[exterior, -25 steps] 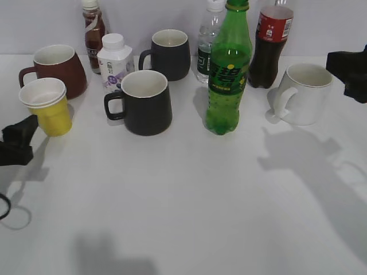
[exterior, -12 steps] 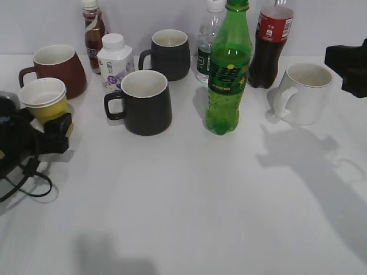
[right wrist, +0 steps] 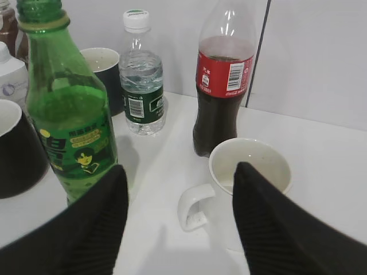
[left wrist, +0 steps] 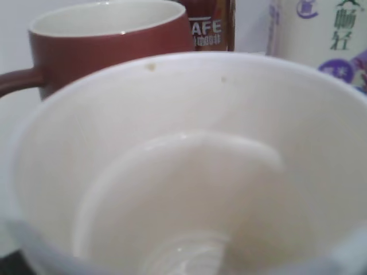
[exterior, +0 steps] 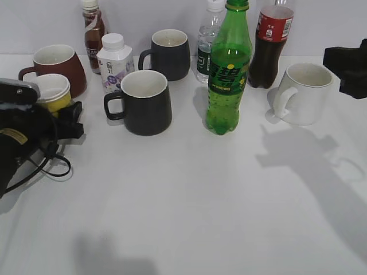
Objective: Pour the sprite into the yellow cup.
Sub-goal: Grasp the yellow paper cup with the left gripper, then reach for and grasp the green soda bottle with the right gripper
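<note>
Nothing poured yet: my left fingers (exterior: 69, 117) crowd the yellow cup (exterior: 53, 91), grip untellable; my right fingers (right wrist: 180, 220) gape empty, the sprite (exterior: 228, 71) untouched, capped.

Left claw (exterior: 71, 120): matte black, blocky housing, squared finger ends. Light grey or silvery plate on top of the wrist body, small elongated yellowish label on its side. Thin black cable (exterior: 49, 166) loops out below the body. Right claw (right wrist: 179, 223): two broad black fingers (right wrist: 92, 229), tapered to rounded tips, inner faces finely ribbed. Exterior view shows right claw as angular black shape at frame edge; no screws or markings readable.
</note>
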`<state>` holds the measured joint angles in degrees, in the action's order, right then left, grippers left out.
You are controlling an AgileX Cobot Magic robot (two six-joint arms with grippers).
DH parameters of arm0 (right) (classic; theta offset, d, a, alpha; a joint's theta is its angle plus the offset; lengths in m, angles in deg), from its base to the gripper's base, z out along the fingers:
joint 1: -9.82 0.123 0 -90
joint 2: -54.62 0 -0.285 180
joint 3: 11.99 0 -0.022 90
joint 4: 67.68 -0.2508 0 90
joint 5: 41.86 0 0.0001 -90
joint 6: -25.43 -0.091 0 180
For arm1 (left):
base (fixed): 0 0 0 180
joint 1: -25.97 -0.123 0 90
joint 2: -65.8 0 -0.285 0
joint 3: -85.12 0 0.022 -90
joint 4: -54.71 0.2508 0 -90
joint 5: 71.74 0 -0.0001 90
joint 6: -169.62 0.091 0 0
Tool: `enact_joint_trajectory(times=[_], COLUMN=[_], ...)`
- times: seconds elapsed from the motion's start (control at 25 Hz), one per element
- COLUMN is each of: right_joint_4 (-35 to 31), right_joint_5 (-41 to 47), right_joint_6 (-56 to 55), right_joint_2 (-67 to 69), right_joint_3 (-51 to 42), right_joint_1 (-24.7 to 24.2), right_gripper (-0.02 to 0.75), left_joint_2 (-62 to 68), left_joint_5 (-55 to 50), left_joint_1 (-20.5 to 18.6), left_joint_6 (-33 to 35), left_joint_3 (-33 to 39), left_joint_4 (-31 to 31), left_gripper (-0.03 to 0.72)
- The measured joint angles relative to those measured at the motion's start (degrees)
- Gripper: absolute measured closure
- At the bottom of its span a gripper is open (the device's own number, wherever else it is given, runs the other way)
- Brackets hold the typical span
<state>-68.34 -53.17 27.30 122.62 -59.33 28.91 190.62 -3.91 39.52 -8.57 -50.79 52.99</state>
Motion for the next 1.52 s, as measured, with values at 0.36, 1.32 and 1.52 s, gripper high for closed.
enact_joint_trajectory(times=[0.36,1.32,1.52], right_joint_4=[5.13,13.75,13.70], right_joint_5=[-5.44,-33.64,-35.11], right_joint_6=[0.04,-12.03,-11.97], right_joint_2=[3.74,39.95,45.41], right_joint_3=[0.00,7.06,11.75], right_joint_1=[6.16,6.85,6.85], right_gripper=[0.309,0.132,0.141], left_joint_2=[-0.82,-26.35,-26.35], left_joint_5=[-0.14,0.25,-1.25], left_joint_1=[0.00,0.06,3.43], left_joint_6=[0.00,-14.63,-14.99], left_joint_3=[0.29,16.70,16.70], left_joint_4=[-0.04,34.68,36.27], left_gripper=[0.256,0.263,0.263])
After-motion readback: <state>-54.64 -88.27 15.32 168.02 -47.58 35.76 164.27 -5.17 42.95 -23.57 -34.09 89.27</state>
